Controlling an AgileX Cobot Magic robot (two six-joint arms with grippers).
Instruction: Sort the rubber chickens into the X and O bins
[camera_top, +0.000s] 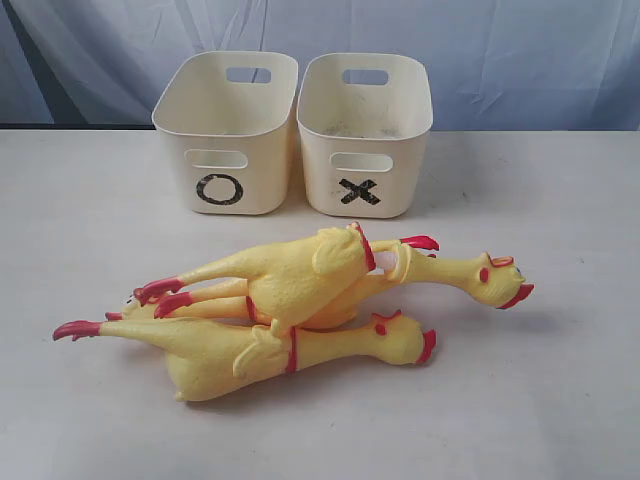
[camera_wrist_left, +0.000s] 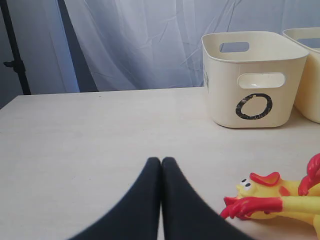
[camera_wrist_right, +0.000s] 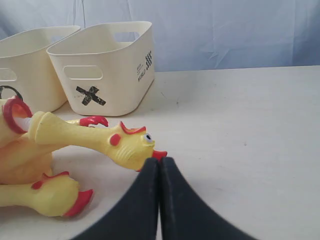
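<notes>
Chickens (camera_top: 290, 300): three piled on the surface (camera_top: 540, 400), near the bins' fronts.
Bins: O bin (camera_top: 260, 170) left, X bin (camera_top: 400, 170) right, side by side.
Left pincer (camera_wrist_left: 161, 165): together, empty.
Right pincer (camera_wrist_right: 159, 162): together, beside a beak (camera_wrist_right: 159, 154).

glossy rubber chickens (camera_top: 290, 300), matt plastic bins (camera_top: 226, 135)

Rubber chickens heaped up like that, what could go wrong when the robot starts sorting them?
The chickens lie piled across each other, so lifting one may drag or roll another. Each looks longer than the O bin or X bin, so one might hang over a rim and flop out, or tip the bin.
</notes>
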